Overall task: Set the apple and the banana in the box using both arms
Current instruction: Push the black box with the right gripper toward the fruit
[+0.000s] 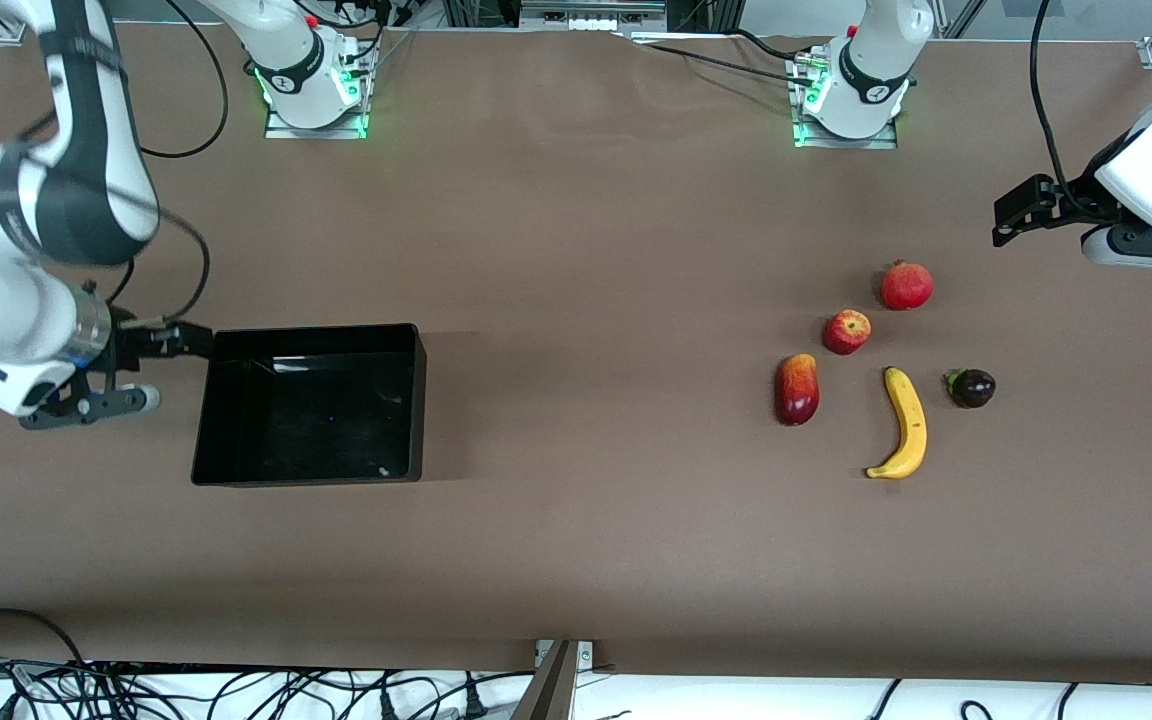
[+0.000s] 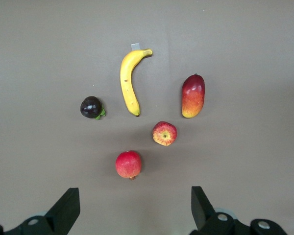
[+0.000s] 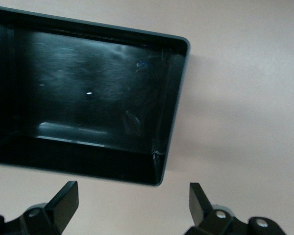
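Front view shows the apple [image 1: 846,331] lying on the table [image 1: 586,250] toward the left arm's end, in a loose cluster of fruit, with the banana [image 1: 903,436] nearer the camera than it and a little apart. Around them sit three lookalikes: a plain red round fruit [image 1: 906,285] farther from the camera than the apple, a red-yellow oval fruit [image 1: 797,389] beside the banana, and a small dark purple fruit [image 1: 971,387] flanking the banana toward the left arm's end. The box [image 1: 308,478] stands empty, well apart from the fruit, toward the right arm's end.

The left pincer [image 1: 1021,210] hangs above bare table near the cluster, its fingers [image 2: 66,208] spread wide and holding nothing. The right pincer [image 1: 171,340] is at the box's edge, likewise spread and empty, on the move.

The likeliest fault is a wrong pick: the apple lies close to both the plain red fruit and the oval one, so a descent slightly off target could close on a neighbour or knock it rolling. The apple, being round, may squirt from the fingers if gripped off centre. The banana's curve invites a skewed grasp, and a sweep at it could nudge the purple fruit. The long carry to the box gives a loose grip time to fail, and the right pincer beside the box could obstruct the drop
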You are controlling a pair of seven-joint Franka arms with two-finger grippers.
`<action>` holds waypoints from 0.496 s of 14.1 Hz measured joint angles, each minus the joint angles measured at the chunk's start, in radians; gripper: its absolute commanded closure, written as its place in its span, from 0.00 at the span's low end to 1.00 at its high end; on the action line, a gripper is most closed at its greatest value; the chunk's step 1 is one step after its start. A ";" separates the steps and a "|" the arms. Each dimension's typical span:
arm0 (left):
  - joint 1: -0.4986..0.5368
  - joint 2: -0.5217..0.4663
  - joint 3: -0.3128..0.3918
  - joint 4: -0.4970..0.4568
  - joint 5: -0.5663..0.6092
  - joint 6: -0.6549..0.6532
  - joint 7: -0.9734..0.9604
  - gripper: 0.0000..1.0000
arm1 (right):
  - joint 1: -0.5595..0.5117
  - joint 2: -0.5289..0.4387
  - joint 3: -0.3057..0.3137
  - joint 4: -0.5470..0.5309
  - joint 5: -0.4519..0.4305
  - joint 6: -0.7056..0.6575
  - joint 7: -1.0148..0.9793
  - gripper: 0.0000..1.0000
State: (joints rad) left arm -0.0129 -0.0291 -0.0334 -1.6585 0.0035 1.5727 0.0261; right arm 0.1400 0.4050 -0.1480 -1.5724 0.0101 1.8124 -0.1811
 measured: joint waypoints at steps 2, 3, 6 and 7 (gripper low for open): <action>0.000 0.000 0.000 0.000 0.000 0.000 0.000 0.00 | -0.026 0.054 -0.001 -0.043 0.000 0.082 -0.001 0.00; 0.000 0.001 0.000 0.000 0.000 0.000 0.000 0.00 | -0.034 0.072 -0.001 -0.073 0.000 0.132 -0.001 0.00; 0.000 0.002 0.000 0.000 0.000 0.000 0.000 0.00 | -0.050 0.091 -0.001 -0.202 0.000 0.310 -0.001 0.01; 0.000 0.002 0.000 0.000 0.000 0.000 0.000 0.00 | -0.052 0.093 -0.001 -0.244 0.001 0.359 -0.001 0.09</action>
State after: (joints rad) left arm -0.0129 -0.0272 -0.0334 -1.6586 0.0038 1.5727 0.0261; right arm 0.0876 0.4980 -0.1492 -1.8169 0.0106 2.1718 -0.1821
